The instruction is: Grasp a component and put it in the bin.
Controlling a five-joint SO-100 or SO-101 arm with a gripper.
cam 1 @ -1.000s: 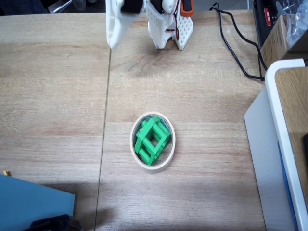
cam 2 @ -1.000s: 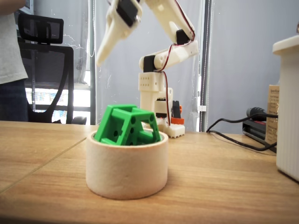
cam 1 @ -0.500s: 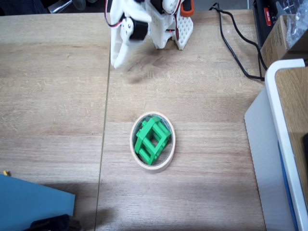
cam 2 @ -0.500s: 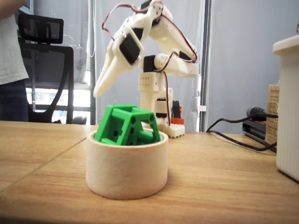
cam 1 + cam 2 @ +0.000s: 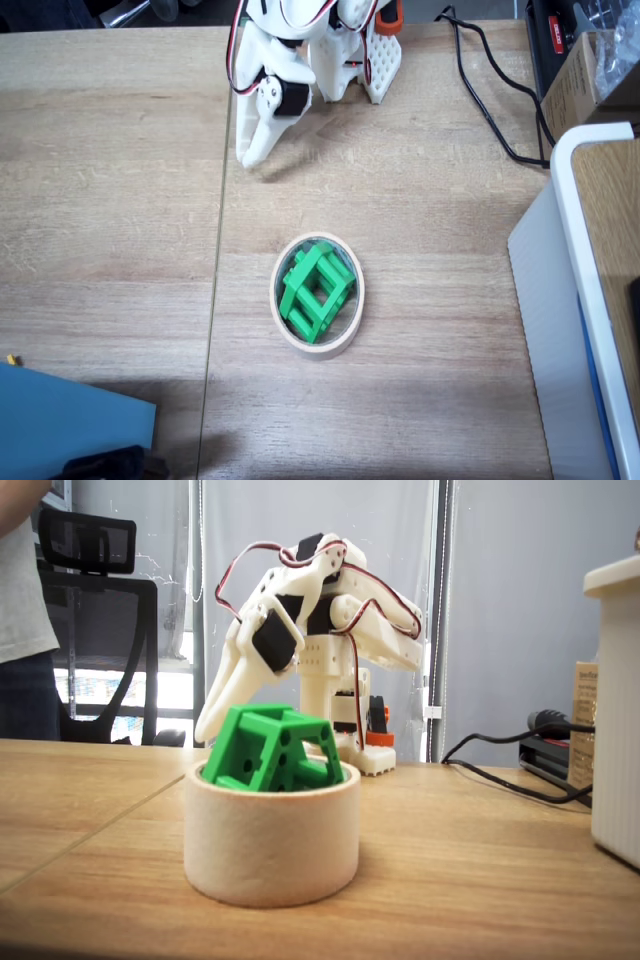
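Note:
The bright green lattice component [image 5: 317, 292] lies tilted inside the bin [image 5: 283, 318], a beige tape ring standing mid-table. From the side, the component [image 5: 270, 750] sticks up above the bin's wall [image 5: 270, 840]. My white gripper [image 5: 250, 156] is folded back near the arm's base at the table's far edge, well apart from the bin. It points down toward the wood, shut, with nothing in it. In the side view the gripper [image 5: 207, 730] hangs behind the component.
A black cable [image 5: 490, 100] runs along the far right of the table. A large white-rimmed tray [image 5: 590, 260] fills the right side. A blue sheet [image 5: 60, 425] covers the near left corner. A person [image 5: 25, 600] and an office chair stand behind the table.
The arm has folded down and back toward its base, lowering the gripper close to the table. The component and the bin have not moved.

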